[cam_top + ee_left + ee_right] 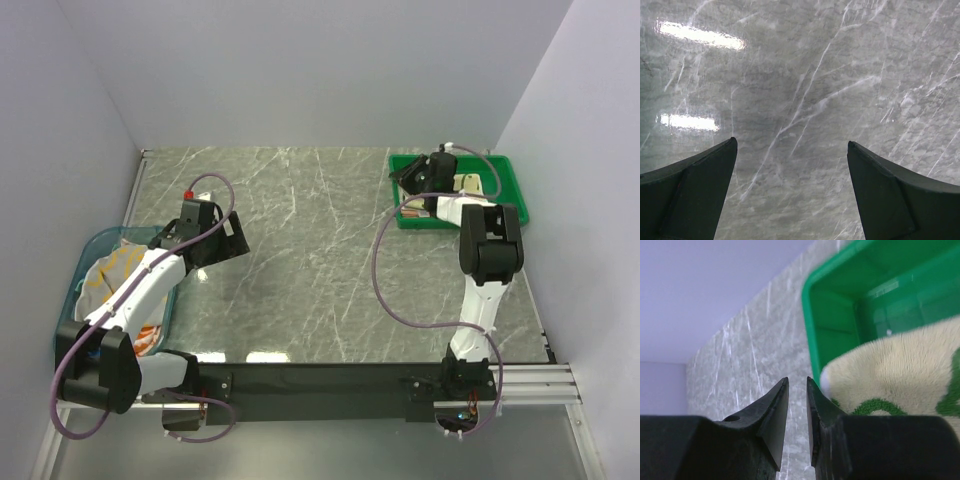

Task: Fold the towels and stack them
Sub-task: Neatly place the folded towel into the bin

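A pale yellow towel with green shapes (900, 370) lies in the green tray (840, 305), just right of my right fingers. My right gripper (797, 380) hangs over the tray's left rim, its jaws a narrow slit apart with nothing between them. From above, the right gripper (408, 178) is at the tray's (510, 175) left end, over folded towels (466, 184). More towels (110, 275), cream with coloured marks, are heaped in the blue basket (88, 252). My left gripper (232, 238) is wide open over bare marble right of the basket, and its wrist view shows only tabletop between the left gripper's (791, 142) fingers.
The grey marble table (310, 250) spans the space between the two arms. White walls close in the back and both sides. A purple cable loops off each arm. The basket sits at the left edge, the tray at the back right corner.
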